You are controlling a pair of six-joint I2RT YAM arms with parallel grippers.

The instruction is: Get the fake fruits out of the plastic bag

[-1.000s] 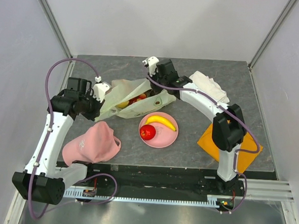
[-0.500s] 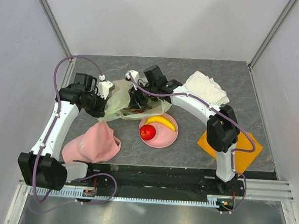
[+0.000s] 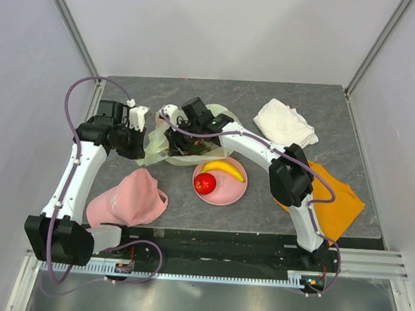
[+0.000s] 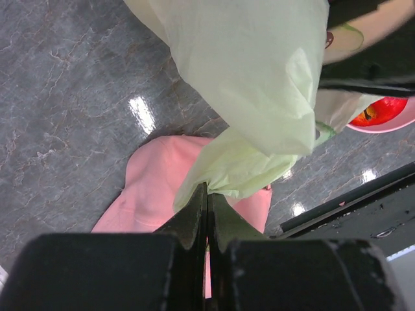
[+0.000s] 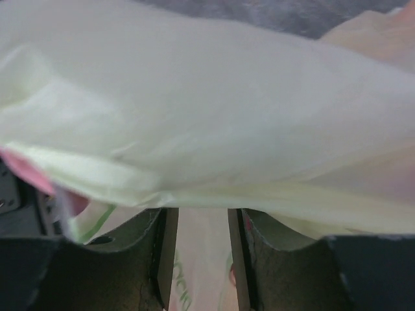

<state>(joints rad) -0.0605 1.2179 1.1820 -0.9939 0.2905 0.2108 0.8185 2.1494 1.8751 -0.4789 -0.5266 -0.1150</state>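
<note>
Left side: the left gripper (image 4: 207, 192) is fully closed on a pinched fold of the plastic bag (image 4: 259, 84), holding that edge up off the table above the pink cap (image 3: 127, 200). This hold is unchanged over the last second, though the arm has drawn in slightly and the bag is now more bunched. Centre: this is where the change lies. A second ago the right gripper (image 5: 200, 249) stood at the bag's far rim, clear of the opening; it has since swung in and down, and now sits inside the mouth of the bag, over the fake fruits (image 3: 194, 150) that remain there, seen only as dark and reddish shapes beneath it. Its jaws stand partly apart, and the wrist view shows only pale bag film draped across and beyond the fingers (image 5: 159, 253). No fruit is seen between them, so nothing is judged to be gripped yet. Right of the bag: the pink plate (image 3: 237, 192) carries the red apple (image 3: 204, 183) and the banana (image 3: 223, 168), both undisturbed. Assessment: two fruits are out, the rest are still bagged, and the reach for the next one is under way; loose film could be caught between the fingers in place of a fruit.
</note>
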